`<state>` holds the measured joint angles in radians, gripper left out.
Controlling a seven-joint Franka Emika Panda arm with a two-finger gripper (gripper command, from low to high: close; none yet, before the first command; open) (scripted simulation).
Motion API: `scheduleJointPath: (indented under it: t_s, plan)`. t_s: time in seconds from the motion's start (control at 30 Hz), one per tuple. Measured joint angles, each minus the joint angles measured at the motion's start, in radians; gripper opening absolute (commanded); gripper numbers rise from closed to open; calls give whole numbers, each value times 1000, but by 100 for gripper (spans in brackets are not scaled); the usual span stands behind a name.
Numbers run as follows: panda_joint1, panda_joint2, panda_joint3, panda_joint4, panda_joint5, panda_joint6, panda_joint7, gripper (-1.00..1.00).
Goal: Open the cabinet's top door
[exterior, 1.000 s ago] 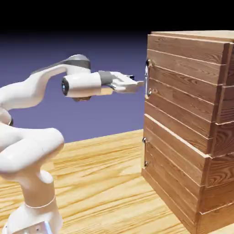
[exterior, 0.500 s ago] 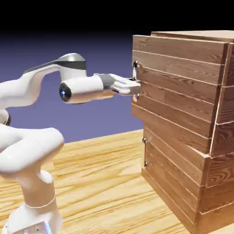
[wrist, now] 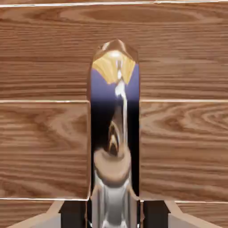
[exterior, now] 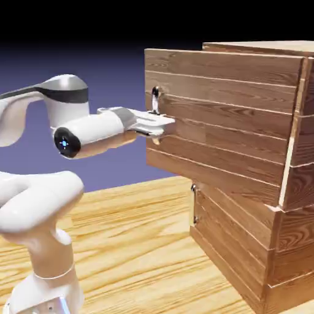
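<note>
The cabinet of reddish-brown planks stands at the exterior view's right. Its top door stands pulled out toward the arm, away from the cabinet body. The door's slim silver bar handle sits at the door's left edge, and my gripper is shut on it. In the hand view the shiny handle fills the middle, running up from between my fingertips, with the door's wood planks behind it.
The lower door with its own small handle stays closed below. The wooden table spreads under the arm, and the robot's white base stands at lower left.
My gripper closed on the handle, then drew it to the exterior view's left. The top door came out from the cabinet with it, and the arm folded back.
</note>
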<state>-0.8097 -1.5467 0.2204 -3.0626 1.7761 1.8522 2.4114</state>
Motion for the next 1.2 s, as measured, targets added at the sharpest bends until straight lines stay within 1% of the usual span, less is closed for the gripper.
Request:
scheduleJointPath:
  t_s: [0.27,0.5,0.8,1.2]
  plan:
    - [-36,126,-290,35,-271,-190,-92,-100]
    - [-13,335,-544,145,-524,-373,-201,-100]
    - [151,661,-838,401,-790,-627,-346,-100]
    - [523,1077,-1229,833,-974,-1011,-552,-100]
